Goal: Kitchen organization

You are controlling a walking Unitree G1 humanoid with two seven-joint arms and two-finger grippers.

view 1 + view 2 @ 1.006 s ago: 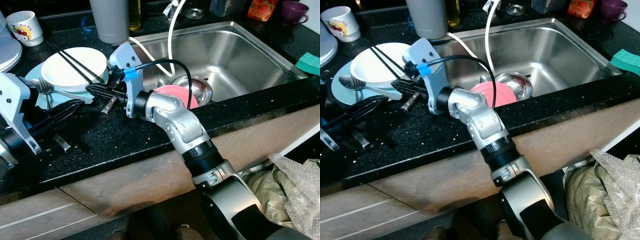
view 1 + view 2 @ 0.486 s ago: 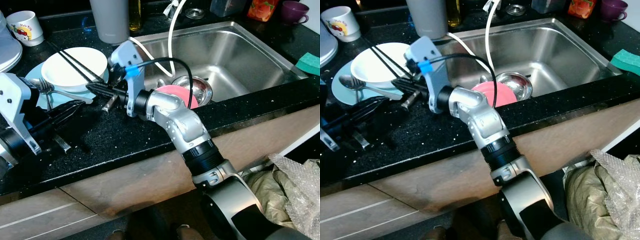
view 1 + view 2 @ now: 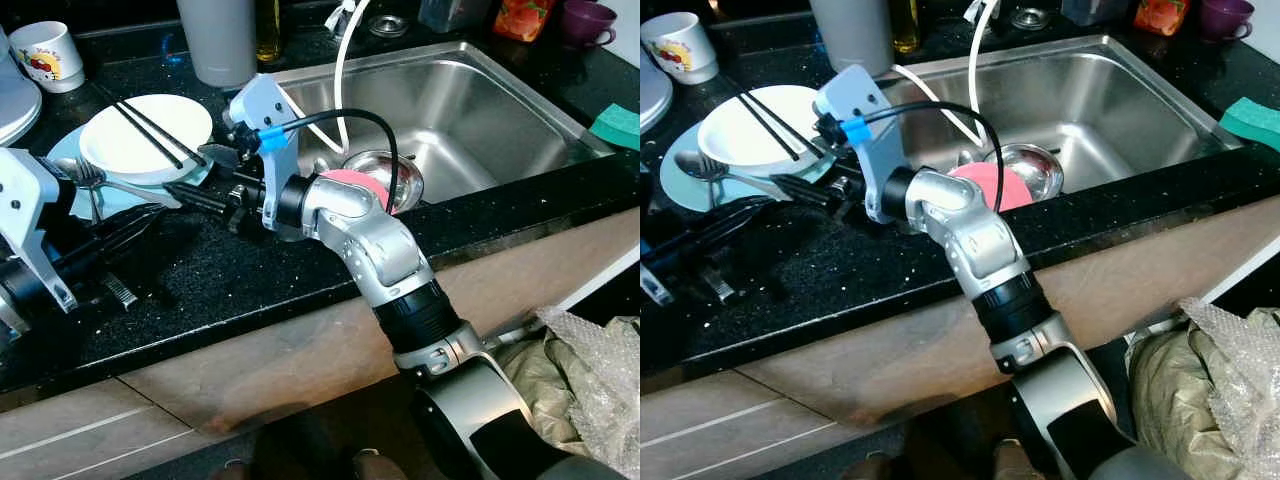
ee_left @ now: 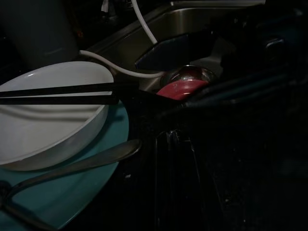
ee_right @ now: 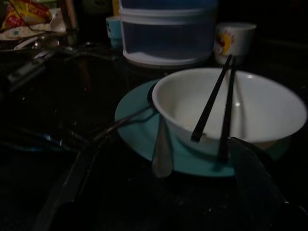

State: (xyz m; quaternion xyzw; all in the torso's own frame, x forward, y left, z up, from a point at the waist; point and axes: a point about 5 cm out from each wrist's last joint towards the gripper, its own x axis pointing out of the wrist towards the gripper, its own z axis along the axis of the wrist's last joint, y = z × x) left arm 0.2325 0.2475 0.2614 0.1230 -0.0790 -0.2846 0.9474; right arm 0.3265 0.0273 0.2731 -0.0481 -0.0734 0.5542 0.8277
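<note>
A white bowl [image 3: 140,135] with two black chopsticks [image 3: 150,125] across it sits on a teal plate [image 3: 65,150] on the black counter. A metal spoon [image 3: 115,185] rests on the plate's near edge. My right gripper [image 3: 187,170] is open just beside the bowl, one finger above the plate's rim and one low over the counter. In the right wrist view its fingers [image 5: 250,183] frame the bowl [image 5: 240,106] and the spoon [image 5: 161,149]. My left gripper [image 3: 140,222] hovers low over the counter to the left, pointing at the plate.
A steel sink [image 3: 480,110] holds a metal bowl with a pink lid [image 3: 385,180] and a white hose [image 3: 345,70]. A grey tumbler [image 3: 220,40] and a mug [image 3: 45,55] stand behind the bowl. A green sponge [image 3: 620,125] lies far right. A fork [image 3: 120,290] is by my left arm.
My right gripper's fingers were together one second ago and are now spread. The metal part of the gripper that showed under them is now hidden. The left arm has barely moved.
</note>
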